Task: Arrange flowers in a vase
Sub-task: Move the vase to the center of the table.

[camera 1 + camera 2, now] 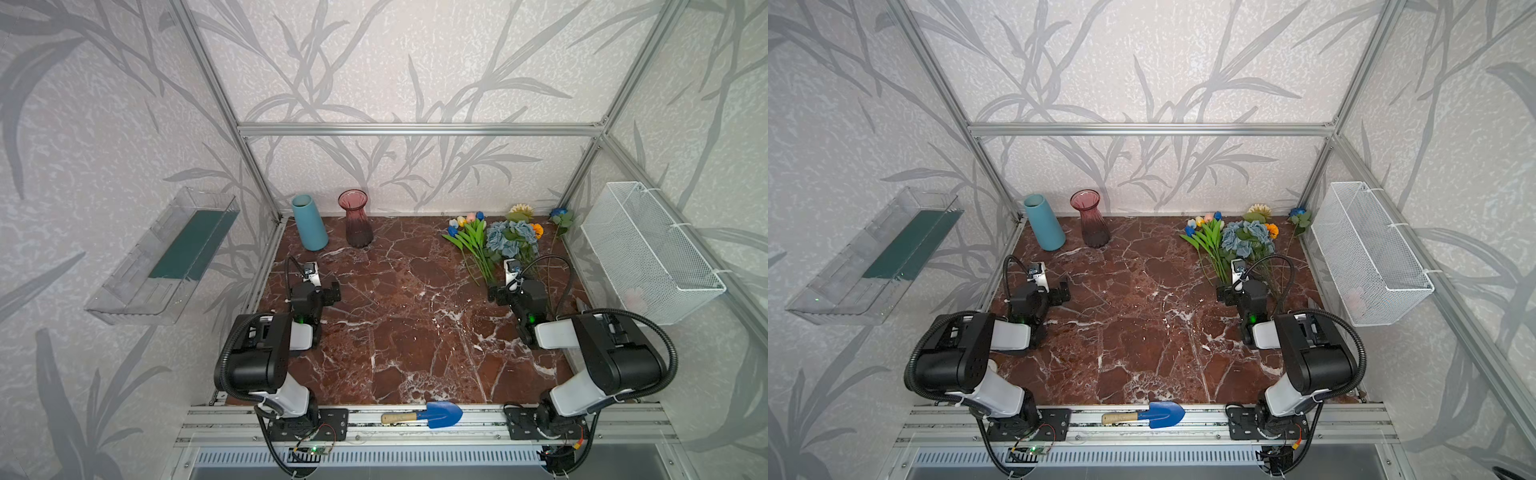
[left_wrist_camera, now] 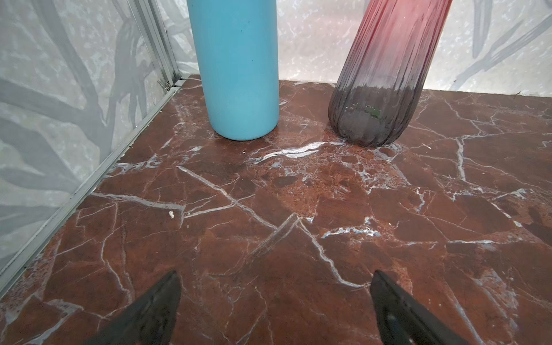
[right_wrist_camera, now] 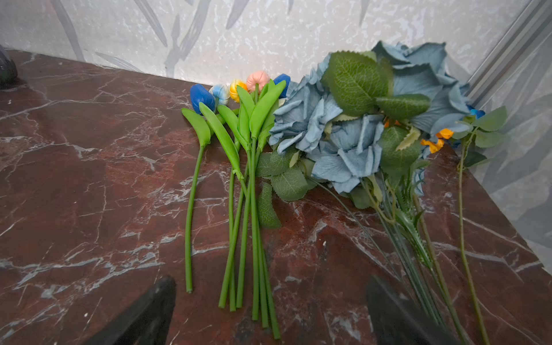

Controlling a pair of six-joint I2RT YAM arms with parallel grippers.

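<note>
The flowers lie in a bunch at the table's back right. Tulips (image 1: 471,237) with green stems (image 3: 251,209) are on the left of it and dusty-blue roses (image 1: 511,237) (image 3: 337,140) in the middle. A cream sunflower (image 1: 521,210), an orange marigold (image 1: 538,230) and a deep blue rose (image 1: 558,212) lie behind. A light blue vase (image 1: 309,224) (image 2: 239,74) and a pink glass vase (image 1: 357,222) (image 2: 385,89) stand upright at the back left. My right gripper (image 1: 496,293) (image 3: 271,280) is open just short of the tulip stem ends. My left gripper (image 1: 328,293) (image 2: 276,276) is open and empty, well short of the vases.
A white wire basket (image 1: 648,253) hangs on the right wall and a clear plastic tray (image 1: 166,257) on the left wall. A blue trowel (image 1: 436,414) with a wooden handle lies on the front rail. Aluminium frame posts bound the marble table (image 1: 395,324).
</note>
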